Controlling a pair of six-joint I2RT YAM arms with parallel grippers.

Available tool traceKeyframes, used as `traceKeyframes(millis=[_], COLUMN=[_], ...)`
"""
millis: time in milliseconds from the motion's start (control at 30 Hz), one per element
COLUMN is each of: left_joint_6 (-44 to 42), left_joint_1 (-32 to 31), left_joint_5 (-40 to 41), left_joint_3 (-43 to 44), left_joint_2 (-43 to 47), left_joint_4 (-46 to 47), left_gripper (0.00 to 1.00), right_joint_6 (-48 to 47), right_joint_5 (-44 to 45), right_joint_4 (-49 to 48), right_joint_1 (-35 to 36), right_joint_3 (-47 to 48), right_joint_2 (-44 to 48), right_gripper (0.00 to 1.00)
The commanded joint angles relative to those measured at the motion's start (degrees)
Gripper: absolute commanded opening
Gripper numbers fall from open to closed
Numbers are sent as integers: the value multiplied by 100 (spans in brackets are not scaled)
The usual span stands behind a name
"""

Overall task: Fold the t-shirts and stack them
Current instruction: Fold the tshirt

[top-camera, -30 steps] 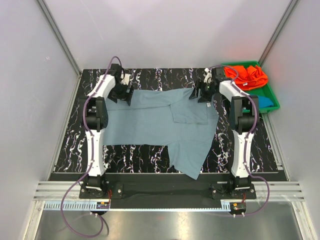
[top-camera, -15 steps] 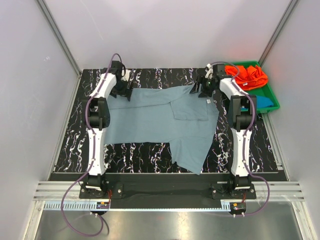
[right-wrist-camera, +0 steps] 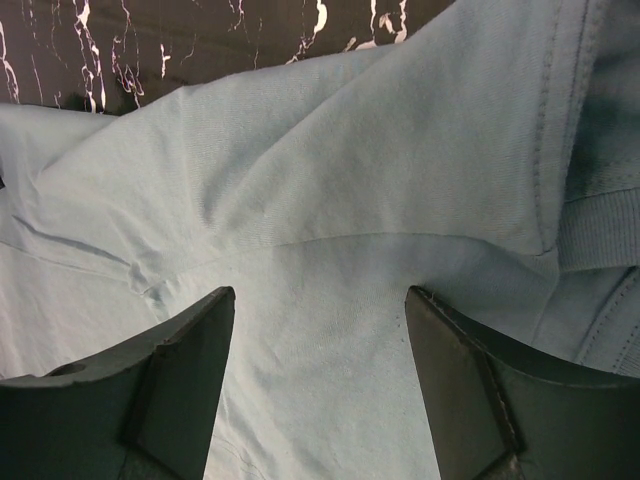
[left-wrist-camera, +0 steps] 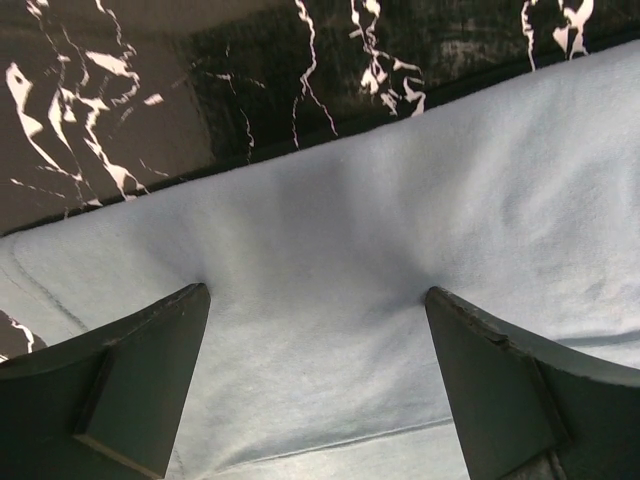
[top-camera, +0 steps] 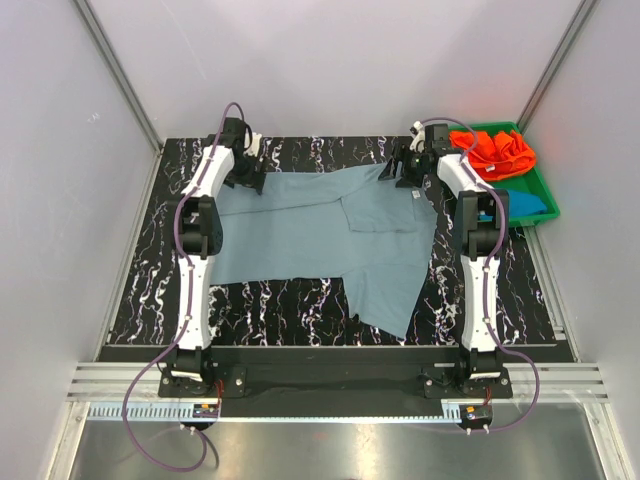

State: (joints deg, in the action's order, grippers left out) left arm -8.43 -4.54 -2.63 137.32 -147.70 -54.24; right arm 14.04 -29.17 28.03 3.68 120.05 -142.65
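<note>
The grey-blue t-shirt (top-camera: 320, 235) lies spread on the black marbled table, one sleeve folded in and its lower corner pointing toward the near edge. Its small white label (top-camera: 416, 197) shows near the right arm. My left gripper (top-camera: 250, 180) is at the shirt's far left edge, and in its wrist view (left-wrist-camera: 315, 295) the jaws stand wide apart with the tips pressed on the cloth (left-wrist-camera: 330, 250). My right gripper (top-camera: 400, 178) is at the far right edge by the collar, jaws likewise wide apart (right-wrist-camera: 320, 292) on the cloth (right-wrist-camera: 330, 180). The orange t-shirt (top-camera: 495, 150) and the teal-blue t-shirt (top-camera: 530, 203) lie in the tray.
The green plastic tray (top-camera: 543, 183) stands at the far right corner, just right of the right arm. Grey walls close in the table at the back and on both sides. Bare marbled table (top-camera: 150, 270) shows left of the shirt and along the near edge.
Both grippers have moved toward the back wall, and the grey-blue shirt has slid with them, its lower corner drawing away from the near table edge.
</note>
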Motion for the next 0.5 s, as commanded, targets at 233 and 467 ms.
traceKeyframes(millis=[233, 467], left_joint_6=[-72, -133], left_joint_1=[-39, -74], left_joint_5=[105, 140], left_joint_3=[576, 691], left_joint_2=[-329, -444], left_joint_4=[414, 642], left_gripper=[97, 97], right_joint_6=[-77, -94], right_joint_5=[377, 333], right_joint_4=[-158, -175], right_joint_1=[-34, -43], right_joint_3=[168, 71], right_joint_2=[-184, -114], right_gripper=[78, 78])
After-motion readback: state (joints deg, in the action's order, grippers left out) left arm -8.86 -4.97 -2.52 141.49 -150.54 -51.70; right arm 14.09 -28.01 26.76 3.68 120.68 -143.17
